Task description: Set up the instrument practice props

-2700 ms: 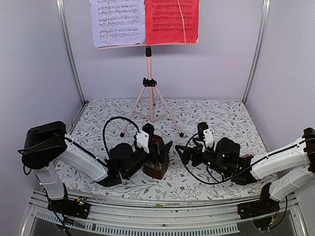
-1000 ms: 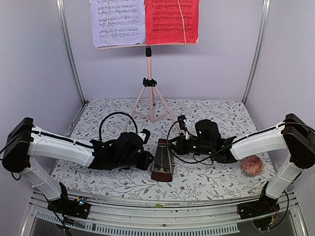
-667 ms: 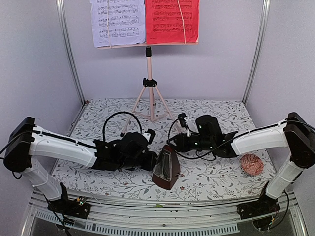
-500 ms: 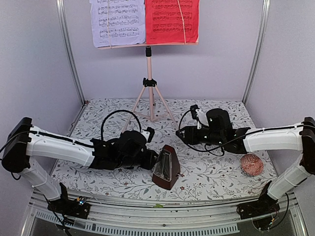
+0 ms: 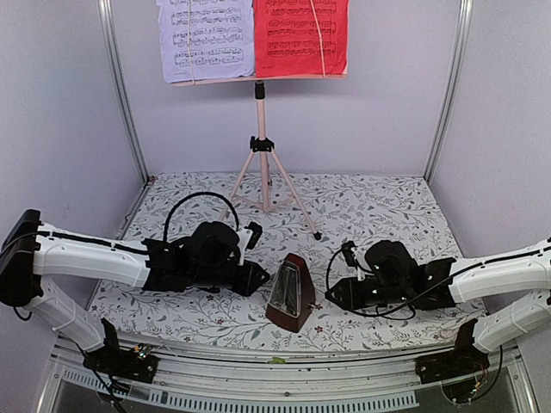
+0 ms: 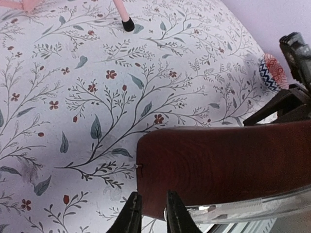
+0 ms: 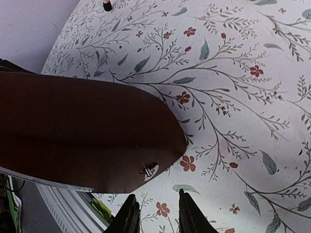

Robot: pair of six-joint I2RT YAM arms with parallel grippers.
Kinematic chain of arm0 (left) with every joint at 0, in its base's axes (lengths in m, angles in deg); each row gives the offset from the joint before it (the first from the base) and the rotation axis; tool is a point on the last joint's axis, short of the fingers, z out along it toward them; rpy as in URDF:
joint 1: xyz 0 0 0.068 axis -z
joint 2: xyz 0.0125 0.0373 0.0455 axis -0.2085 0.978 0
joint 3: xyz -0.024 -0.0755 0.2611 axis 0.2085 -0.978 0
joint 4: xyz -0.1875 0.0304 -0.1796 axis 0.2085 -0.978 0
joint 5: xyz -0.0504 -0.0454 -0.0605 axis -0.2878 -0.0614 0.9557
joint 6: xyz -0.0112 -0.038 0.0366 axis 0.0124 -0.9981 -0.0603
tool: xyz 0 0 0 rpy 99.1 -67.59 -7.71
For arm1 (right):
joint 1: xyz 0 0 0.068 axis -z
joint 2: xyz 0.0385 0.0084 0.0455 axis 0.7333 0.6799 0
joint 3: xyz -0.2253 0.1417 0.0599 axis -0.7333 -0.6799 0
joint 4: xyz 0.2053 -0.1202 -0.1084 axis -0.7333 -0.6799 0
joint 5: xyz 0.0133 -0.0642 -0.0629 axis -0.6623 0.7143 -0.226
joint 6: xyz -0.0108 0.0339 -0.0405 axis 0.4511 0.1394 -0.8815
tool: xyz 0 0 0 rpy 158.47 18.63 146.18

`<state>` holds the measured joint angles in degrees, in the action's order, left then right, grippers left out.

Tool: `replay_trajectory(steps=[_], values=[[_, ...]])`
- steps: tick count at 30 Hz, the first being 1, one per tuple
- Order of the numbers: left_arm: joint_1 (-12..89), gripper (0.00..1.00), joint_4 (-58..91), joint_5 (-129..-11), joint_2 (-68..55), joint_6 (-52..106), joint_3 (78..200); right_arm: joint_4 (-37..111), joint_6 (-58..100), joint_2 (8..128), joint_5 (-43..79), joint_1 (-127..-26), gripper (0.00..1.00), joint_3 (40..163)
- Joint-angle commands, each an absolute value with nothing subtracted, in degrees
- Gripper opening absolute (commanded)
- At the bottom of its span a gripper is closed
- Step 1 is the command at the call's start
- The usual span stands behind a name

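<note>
Shows the dark brown pyramid metronome upright at front centre of the floral table, long axis vertical, flanked by the left gripper, nearer, jaws narrow beside it, grip unclear, and the right gripper, slightly parted, empty.

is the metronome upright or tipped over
Upright: the metronome stands on its wide base, narrow top pointing up.
</note>
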<state>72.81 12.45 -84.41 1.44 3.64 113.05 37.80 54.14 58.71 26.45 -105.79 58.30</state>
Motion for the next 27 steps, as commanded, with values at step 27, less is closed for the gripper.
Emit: replay_trajectory(steps=[27], values=[[76.1,0.09,12.4,-79.6,8.1,0.9,116.0,48.3,43.3,84.8,13.3,-98.2,0.31,78.3]])
